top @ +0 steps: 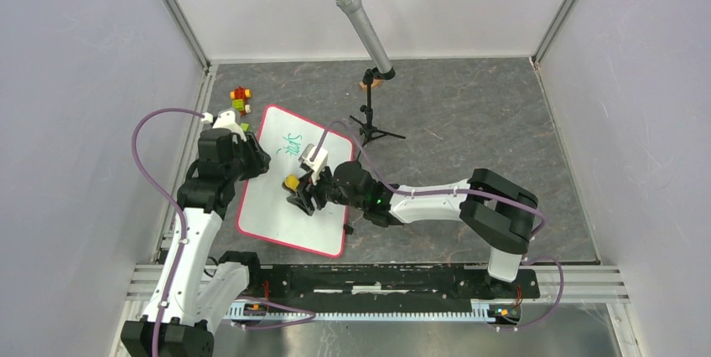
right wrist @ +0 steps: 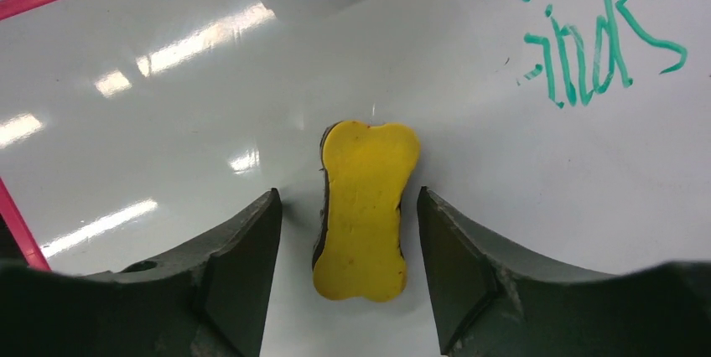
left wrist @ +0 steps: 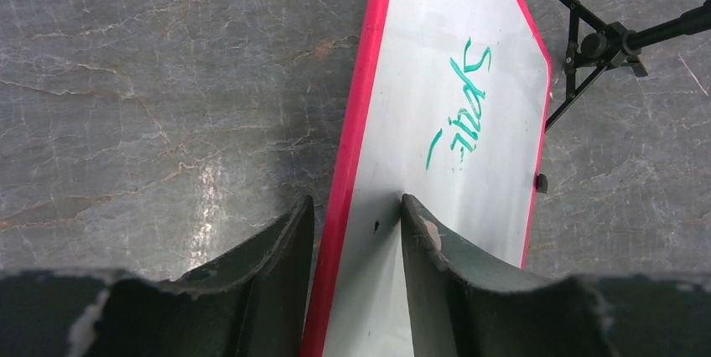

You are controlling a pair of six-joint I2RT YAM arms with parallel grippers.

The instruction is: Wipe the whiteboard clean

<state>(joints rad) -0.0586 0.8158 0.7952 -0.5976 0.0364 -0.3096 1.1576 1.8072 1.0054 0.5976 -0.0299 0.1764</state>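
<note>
The whiteboard (top: pixel 272 219) is held up at a tilt over the dark table, white with a red-pink rim and green handwriting (top: pixel 292 146) near its far end. My left gripper (top: pixel 254 161) is at its left edge. In the left wrist view the gripper (left wrist: pixel 356 199) is closed in on the rim (left wrist: pixel 348 164), one finger outside it and one finger touching the white face (left wrist: pixel 453 47). My right gripper (top: pixel 302 198) is over the board's middle. In the right wrist view the gripper (right wrist: pixel 348 194) is open around a yellow bone-shaped eraser (right wrist: pixel 366 206) lying on the board (right wrist: pixel 168 122), with gaps on both sides. The handwriting (right wrist: pixel 587 47) is up and right of it.
A microphone (top: pixel 365 26) on a small black tripod (top: pixel 370 126) stands just beyond the board's far right corner; the tripod also shows in the left wrist view (left wrist: pixel 599 43). Small coloured bricks (top: pixel 241 101) lie beyond the far left corner. Enclosure walls stand on both sides.
</note>
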